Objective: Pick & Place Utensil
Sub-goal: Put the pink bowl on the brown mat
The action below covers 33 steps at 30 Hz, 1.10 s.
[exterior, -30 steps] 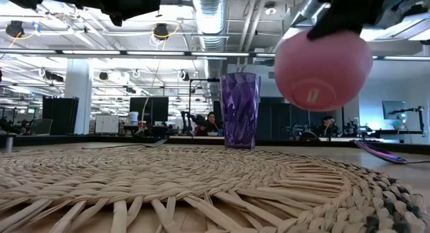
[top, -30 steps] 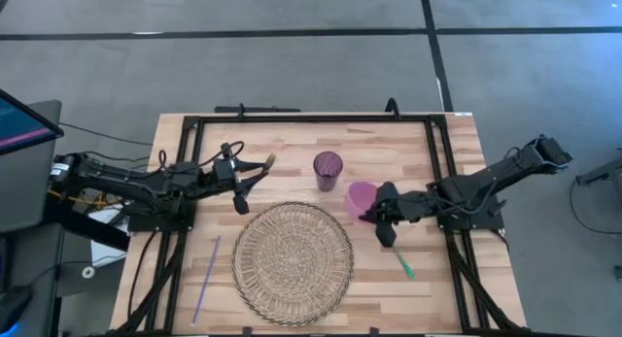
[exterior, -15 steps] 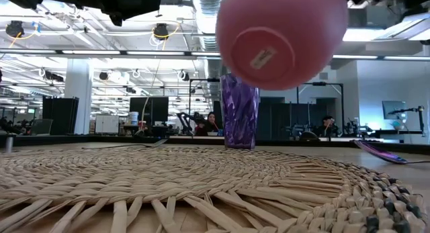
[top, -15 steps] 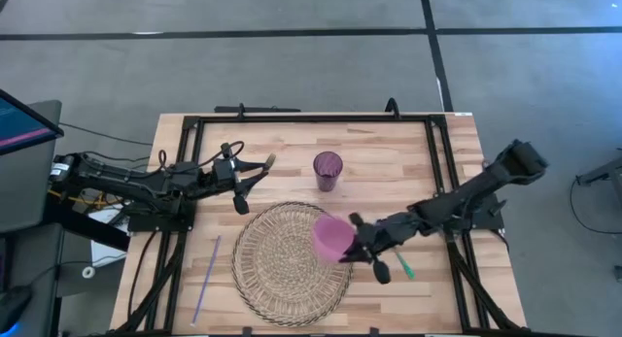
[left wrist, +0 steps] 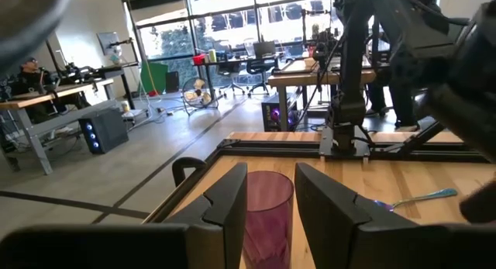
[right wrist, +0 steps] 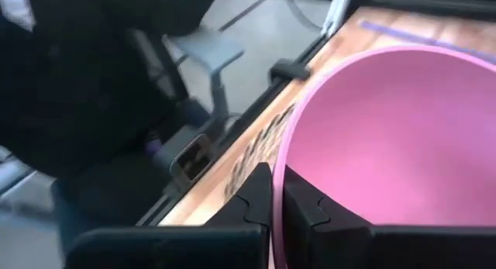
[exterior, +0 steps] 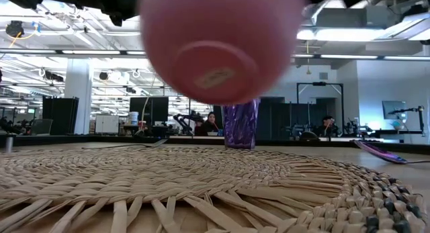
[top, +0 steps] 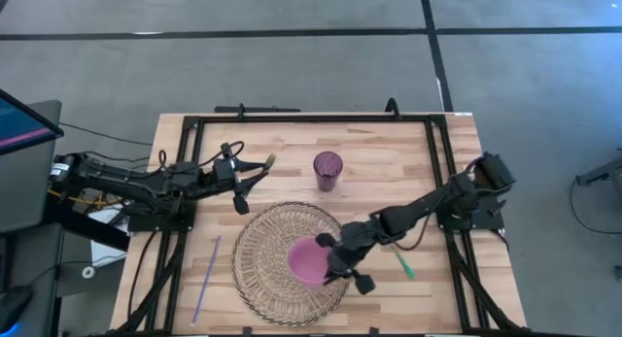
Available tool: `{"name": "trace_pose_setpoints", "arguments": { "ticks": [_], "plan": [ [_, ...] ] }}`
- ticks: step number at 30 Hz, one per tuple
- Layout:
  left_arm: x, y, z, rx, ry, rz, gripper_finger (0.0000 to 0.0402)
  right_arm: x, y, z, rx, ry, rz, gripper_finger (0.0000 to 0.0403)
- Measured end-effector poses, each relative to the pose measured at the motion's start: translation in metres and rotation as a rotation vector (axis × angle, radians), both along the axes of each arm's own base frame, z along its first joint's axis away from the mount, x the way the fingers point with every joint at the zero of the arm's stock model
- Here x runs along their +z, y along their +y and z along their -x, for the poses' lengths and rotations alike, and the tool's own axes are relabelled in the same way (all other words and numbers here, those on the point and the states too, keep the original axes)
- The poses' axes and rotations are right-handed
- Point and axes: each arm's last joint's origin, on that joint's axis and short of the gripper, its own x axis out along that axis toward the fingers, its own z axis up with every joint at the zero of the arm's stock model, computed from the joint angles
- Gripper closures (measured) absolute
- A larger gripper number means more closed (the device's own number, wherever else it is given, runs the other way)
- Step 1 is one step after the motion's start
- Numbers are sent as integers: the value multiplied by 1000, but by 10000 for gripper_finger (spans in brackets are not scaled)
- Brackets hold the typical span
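Note:
A pink bowl (top: 307, 261) hangs in the air over a round woven placemat (top: 262, 235), which lies flat on the wooden table. My right gripper (top: 337, 265) is shut on the bowl, at its right side. In the low view the bowl's underside (exterior: 218, 45) fills the top of the picture. A green utensil (top: 404, 266) lies on the table right of the mat. A thin purple stick (top: 206, 276) lies left of it. My left gripper (top: 248, 182) waits open above the table's left part, pointing at a purple cup (left wrist: 267, 215). My right gripper pinches the pink bowl's rim (right wrist: 280, 156), one finger (right wrist: 256, 203) outside the wall and the other inside. The fingers come from the table's right, slanting down. The bowl is lifted clear of the placemat (exterior: 201, 186), its base turned partly toward the near edge.
The purple cup (top: 328, 170) stands upright on the table just beyond the mat's far edge. A black frame (top: 311, 118) runs around the tabletop. Bare wood shows between the cup and the right rail, where the bowl was.
My right arm has reached out and carried the pink bowl from beside the purple cup toward the table's near and left edges, from above bare wood to above the placemat's middle. The bowl has stayed lifted and held the whole time. The left arm kept still.

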Motion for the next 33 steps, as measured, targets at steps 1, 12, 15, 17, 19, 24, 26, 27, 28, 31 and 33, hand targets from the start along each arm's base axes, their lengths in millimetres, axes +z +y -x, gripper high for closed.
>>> {"name": "trace_pose_setpoints", "arguments": {
  "ticks": [1,12,15,17,19,24,26,27,28,31,33],
  "plan": [
    [0,0,0,0,1,0,291,-2,-2,-3,-1,12,-9,401],
    [4,0,1,4,-44,-12,291,-36,-11,-31,24,130,-51,401],
    [6,0,1,10,-59,-32,291,-42,-13,-39,68,128,-51,401],
    [6,0,1,17,-54,-52,291,-42,-13,-43,90,115,-52,401],
    [6,1,1,25,-49,-64,291,-45,-15,-45,106,113,-46,401],
    [6,4,0,44,-49,-66,291,-45,-20,-47,113,113,-53,392],
    [6,5,0,51,-49,-67,291,-46,-20,-47,107,122,-55,380],
    [6,6,0,56,-48,-67,291,-47,-20,-47,103,130,-54,373],
    [6,7,0,61,-48,-67,291,-48,-20,-46,96,136,-50,365],
    [6,9,0,78,-48,-67,291,-49,-20,-47,82,154,-61,345],
    [6,11,0,89,-48,-68,291,-48,-20,-47,70,166,-75,335]
  ]
}}
